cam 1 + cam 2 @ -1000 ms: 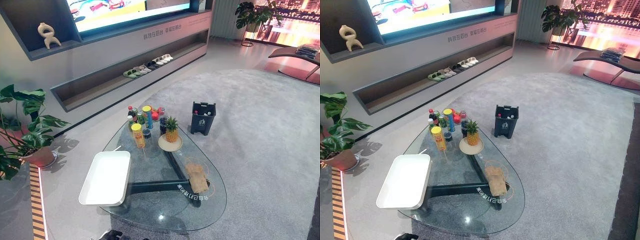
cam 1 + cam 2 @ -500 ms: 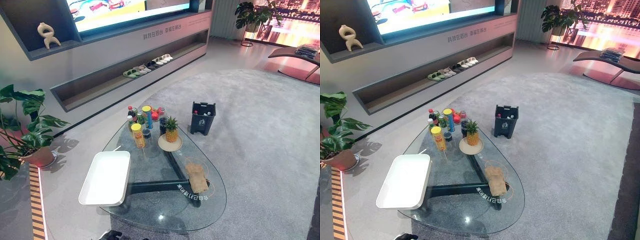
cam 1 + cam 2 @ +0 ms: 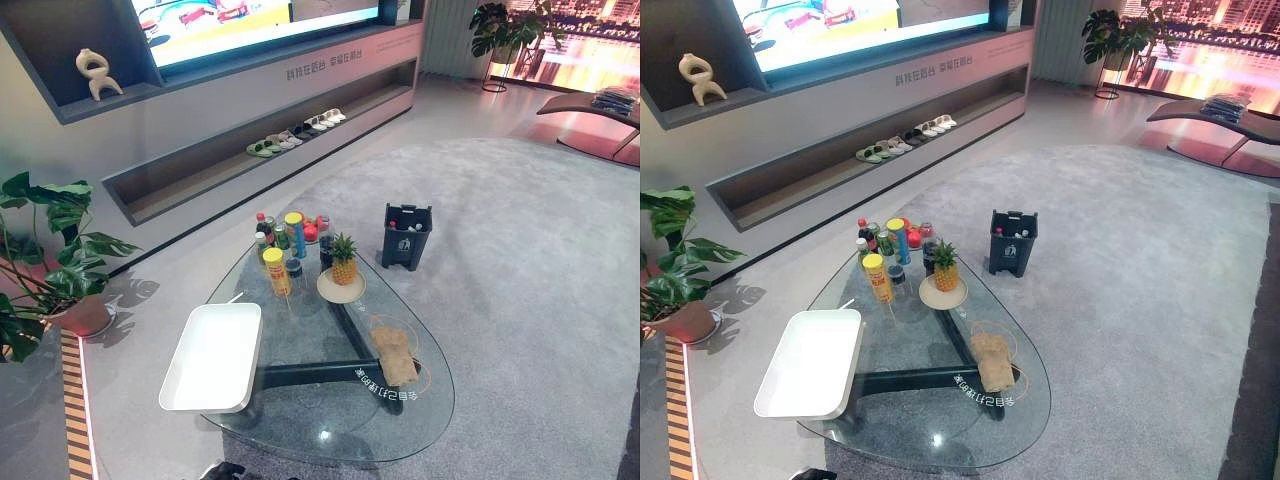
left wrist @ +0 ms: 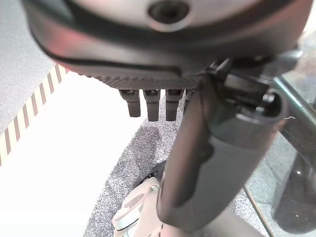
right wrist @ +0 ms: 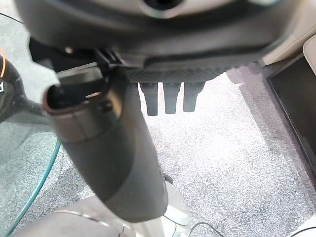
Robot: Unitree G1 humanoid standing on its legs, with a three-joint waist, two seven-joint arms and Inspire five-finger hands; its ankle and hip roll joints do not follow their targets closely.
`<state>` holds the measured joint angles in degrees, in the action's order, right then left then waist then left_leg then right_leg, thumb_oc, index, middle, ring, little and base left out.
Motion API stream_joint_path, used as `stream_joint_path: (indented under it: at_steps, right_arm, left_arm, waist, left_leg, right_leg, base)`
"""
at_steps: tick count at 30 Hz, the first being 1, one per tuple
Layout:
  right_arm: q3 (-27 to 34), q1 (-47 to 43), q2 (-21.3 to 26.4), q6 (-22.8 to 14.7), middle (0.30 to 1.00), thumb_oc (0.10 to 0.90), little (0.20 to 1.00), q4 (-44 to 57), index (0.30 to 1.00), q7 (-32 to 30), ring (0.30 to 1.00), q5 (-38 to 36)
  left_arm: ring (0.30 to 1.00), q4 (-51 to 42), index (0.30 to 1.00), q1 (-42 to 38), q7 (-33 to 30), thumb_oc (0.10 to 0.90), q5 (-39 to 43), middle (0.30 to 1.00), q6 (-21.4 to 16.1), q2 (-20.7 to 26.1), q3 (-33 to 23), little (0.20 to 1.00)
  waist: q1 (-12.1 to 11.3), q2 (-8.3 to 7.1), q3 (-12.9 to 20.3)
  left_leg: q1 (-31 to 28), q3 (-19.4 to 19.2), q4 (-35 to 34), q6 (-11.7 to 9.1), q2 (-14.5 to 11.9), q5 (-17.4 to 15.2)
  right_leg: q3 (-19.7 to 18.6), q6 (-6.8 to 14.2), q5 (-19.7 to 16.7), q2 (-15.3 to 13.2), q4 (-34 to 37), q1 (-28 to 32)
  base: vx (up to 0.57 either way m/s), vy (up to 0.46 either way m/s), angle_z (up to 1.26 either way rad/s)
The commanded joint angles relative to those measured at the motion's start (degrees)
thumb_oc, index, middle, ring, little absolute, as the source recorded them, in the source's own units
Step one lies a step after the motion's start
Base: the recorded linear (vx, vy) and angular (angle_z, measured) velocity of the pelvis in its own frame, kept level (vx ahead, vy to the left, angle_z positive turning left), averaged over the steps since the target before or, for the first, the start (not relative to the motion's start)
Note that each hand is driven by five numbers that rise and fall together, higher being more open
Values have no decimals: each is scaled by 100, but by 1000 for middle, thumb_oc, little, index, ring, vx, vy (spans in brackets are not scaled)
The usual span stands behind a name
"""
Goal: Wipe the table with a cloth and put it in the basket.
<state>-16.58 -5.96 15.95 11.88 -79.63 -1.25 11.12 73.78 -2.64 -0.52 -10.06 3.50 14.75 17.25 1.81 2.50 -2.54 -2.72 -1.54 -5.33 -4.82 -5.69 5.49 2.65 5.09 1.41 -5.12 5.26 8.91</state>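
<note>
With both hands hanging open and empty, left hand (image 4: 150, 106) and right hand (image 5: 170, 101), the cloth (image 3: 394, 354) lies untouched on the glass table (image 3: 330, 440) near its right edge, so a careless reach could sweep the pineapple (image 3: 343, 260) or bottles (image 3: 276, 270) over.

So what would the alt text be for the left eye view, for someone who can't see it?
A rounded glass coffee table on grey carpet holds a crumpled tan cloth near its right edge and a white rectangular tray on its left. At the far end stand a cluster of bottles and a small pineapple on a round plate; a dark bin stands on the carpet beyond.
</note>
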Motion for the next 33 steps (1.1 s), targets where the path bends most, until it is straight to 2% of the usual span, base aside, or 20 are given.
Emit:
stream_joint_path:
  at_steps: [1,6,10,15,21,22,23,24,25,29,30,33]
  right_arm:
    - [116,-307,221,96,900,800,900,-333,900,-133,900,21]
    - [114,-299,385,218,900,800,900,-343,900,21,900,109]
    - [8,-428,488,275,900,800,900,-304,900,6,900,230]
    - [-298,-993,639,372,900,800,900,-34,900,-241,900,282]
    - [-394,-1472,748,462,900,800,900,80,900,-517,900,95]
    - [-433,-1692,824,476,900,800,900,127,900,-643,900,-8]
    - [-431,-1768,862,472,900,800,900,138,900,-681,900,-34]
    - [-416,-1978,979,459,900,800,900,195,900,-855,900,-143]
    - [-414,-2002,988,457,900,800,900,198,900,-878,900,-155]
    - [-303,-2256,1114,340,900,800,900,402,900,-1279,900,-493]
    - [-189,-2332,1147,257,900,800,900,493,900,-1446,900,-603]
    - [-68,-2470,1253,143,900,800,900,546,900,-1575,900,-723]
  left_arm:
    - [900,382,900,-462,-121,800,141,900,-4,108,-80,900]
    - [900,323,900,-431,-253,800,449,900,12,228,-169,900]
    - [900,213,900,-638,-447,800,1095,900,-50,310,-272,900]
    - [900,15,900,-1360,-677,800,2075,900,-237,466,-380,900]
    - [900,-69,900,-1831,-579,800,3184,900,-585,756,-615,900]
    - [900,-119,900,-2048,-556,800,3735,900,-717,843,-667,900]
    - [900,-151,900,-2137,-550,800,3908,900,-780,873,-710,900]
    - [900,-326,900,-2357,-512,800,4401,900,-976,912,-782,900]
    - [900,-345,900,-2380,-504,800,4450,900,-997,913,-784,900]
    - [900,-670,900,-2582,-516,800,4851,900,-1148,984,-889,900]
    - [900,-746,900,-2612,-481,800,4911,900,-1219,988,-958,900]
    - [900,-797,900,-2653,-434,800,5026,900,-1265,993,-1013,900]
  waist:
    - [-145,-159,-348]
    - [-146,-145,-486]
    - [-133,-86,-846]
    - [-109,19,-1642]
    - [-110,64,-2055]
    - [-130,59,-2196]
    - [-136,52,-2263]
    - [-149,29,-2448]
    - [-149,28,-2455]
    - [-179,-7,-2671]
    - [-184,-11,-2704]
    - [-171,-8,-2725]
  left_leg:
    - [-344,-38,33,127,307,-786]
    - [-219,-33,33,123,298,-722]
    - [147,42,33,161,325,-571]
    - [967,227,33,233,410,-221]
    - [1648,246,33,287,516,-61]
    - [1937,218,73,267,542,36]
    - [2074,208,168,255,557,65]
    - [2595,237,756,222,626,29]
    - [2664,243,838,220,635,11]
    - [3483,260,1875,266,742,-198]
    - [3800,259,2304,296,748,-339]
    - [4088,247,2655,323,726,-471]
  right_leg:
    - [231,94,-96,-29,-26,-220]
    - [177,90,-147,-15,-26,-339]
    - [125,59,-275,-14,-26,-706]
    - [-12,-79,-379,85,-403,-1727]
    - [-94,-71,-449,98,-579,-2510]
    - [-69,-76,-445,90,-754,-2832]
    - [-57,-80,-437,77,-864,-2961]
    - [-5,-101,-376,33,-1292,-3362]
    - [4,-103,-359,26,-1354,-3420]
    - [114,-133,-168,-12,-2190,-4151]
    - [119,-158,-49,3,-2562,-4453]
    - [80,-187,32,18,-2818,-4747]
  base:
    - [36,1,0]
    - [0,0,0]
    - [-49,20,0]
    - [-252,27,-1]
    - [-142,0,-5]
    - [-196,-2,-5]
    - [-309,-26,-6]
    - [-196,-29,-2]
    - [-206,-43,2]
    - [-135,-66,14]
    - [-97,-78,14]
    - [-64,-48,30]
